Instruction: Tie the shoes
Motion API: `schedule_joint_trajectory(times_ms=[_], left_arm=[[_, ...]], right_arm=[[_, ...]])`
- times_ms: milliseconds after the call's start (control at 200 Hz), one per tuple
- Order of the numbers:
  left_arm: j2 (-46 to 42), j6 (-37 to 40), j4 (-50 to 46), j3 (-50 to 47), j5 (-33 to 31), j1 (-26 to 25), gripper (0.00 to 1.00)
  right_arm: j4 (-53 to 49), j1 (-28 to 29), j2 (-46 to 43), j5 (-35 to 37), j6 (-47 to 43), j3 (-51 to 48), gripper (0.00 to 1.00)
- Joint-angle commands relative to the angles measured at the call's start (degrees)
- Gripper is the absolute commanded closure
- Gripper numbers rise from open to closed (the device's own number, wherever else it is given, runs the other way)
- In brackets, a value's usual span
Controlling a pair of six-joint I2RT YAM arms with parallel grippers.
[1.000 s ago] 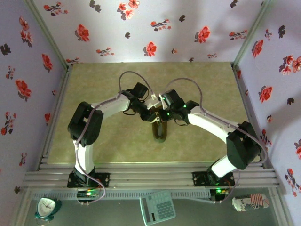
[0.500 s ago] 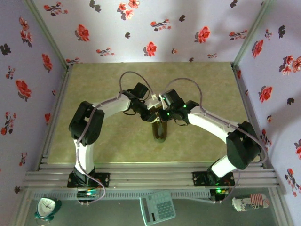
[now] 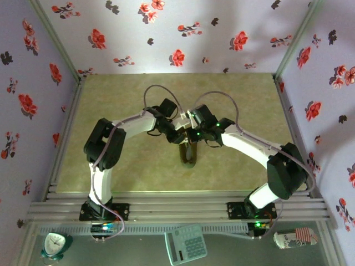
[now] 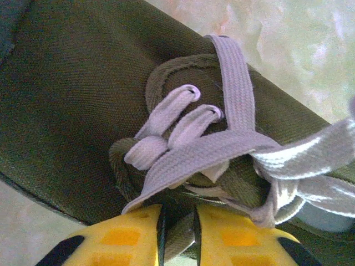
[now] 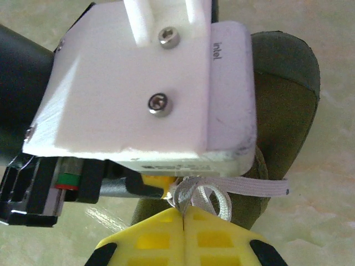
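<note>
**Laces are soft and slippy, so they need a tight pinch**

On the left, the left gripper [image 4: 177, 239] is down low, right by the lace holes of the shoe [image 4: 72, 100]. Its two yellow fingers are almost together, with just a thin gap. Something green shows in that gap. I cannot tell if it is pinched or only sitting behind.

In the middle, the shoe rests on the table [image 3: 133, 100] between the two arms. One end pokes out to the near side. It is small and made of soft green cloth. I think it is light, so a hard tug could drag it along.

The white laces [image 4: 205, 152] are flat and floppy, and they cross over each other on top. I think they bend any way you push them and can slide out of a loose grip. The best place to hold is on a flat bit of lace close to the crossing, not on the shoe.

On the right, the right gripper [image 5: 183, 215] has its fingers pressed tight together. A little loop of lace is caught between the tips. A white camera block [image 5: 150, 94] on the other arm is just beside it, so the two could bump.
</note>
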Motion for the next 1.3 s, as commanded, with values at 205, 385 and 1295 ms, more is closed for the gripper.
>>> schedule_joint_trajectory(times_ms=[205, 385, 1295], left_arm=[[-3.6, -0.8, 3.0, -3.0, -1.5, -0.5, 1.0], [-10.1, -3.3, 7.2, -8.1, 0.0, -0.3, 1.0], [-17.2, -37.7, 49.6, -26.4, 6.1, 7.7, 1.0]], right_arm=[[-0.5, -0.3, -0.1, 0.6, 0.1, 0.6, 1.0], [0.3, -0.3, -1.1, 1.7, 0.4, -0.2, 1.0], [-1.2, -3.4, -3.3, 5.0, 4.5, -5.2, 1.0]])
